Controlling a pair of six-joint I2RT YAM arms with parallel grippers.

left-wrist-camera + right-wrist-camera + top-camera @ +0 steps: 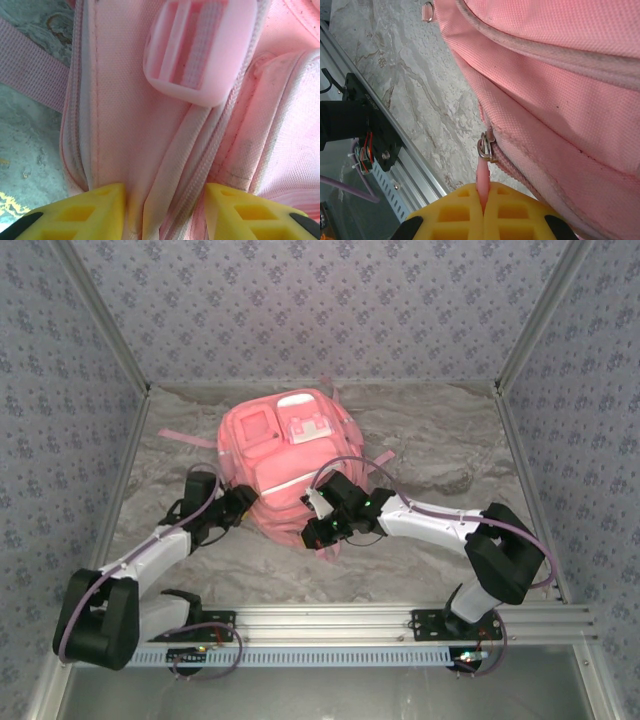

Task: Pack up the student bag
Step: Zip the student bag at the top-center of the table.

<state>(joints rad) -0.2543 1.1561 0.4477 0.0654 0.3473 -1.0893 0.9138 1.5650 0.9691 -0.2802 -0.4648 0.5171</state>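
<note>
The student bag point(285, 455) lies flat mid-table, a large pink backpack with its white patches up. My left gripper point(243, 502) is at the bag's left near edge. In the left wrist view its yellow fingertips point(100, 212) stand apart on either side of a bunched fold of pink fabric and zip tape point(165, 165), just below a pink plastic buckle point(200, 50). My right gripper point(318, 533) is at the bag's near edge. There its jaws point(483, 205) are shut on the pink zip pull tab point(483, 177), which hangs from the metal slider point(487, 145).
The aluminium rail point(400, 625) with both arm bases runs along the near edge, close behind the right gripper. Patterned walls close in the left, right and back sides. A loose pink strap point(185, 437) trails left of the bag on the marbled tabletop point(450, 450).
</note>
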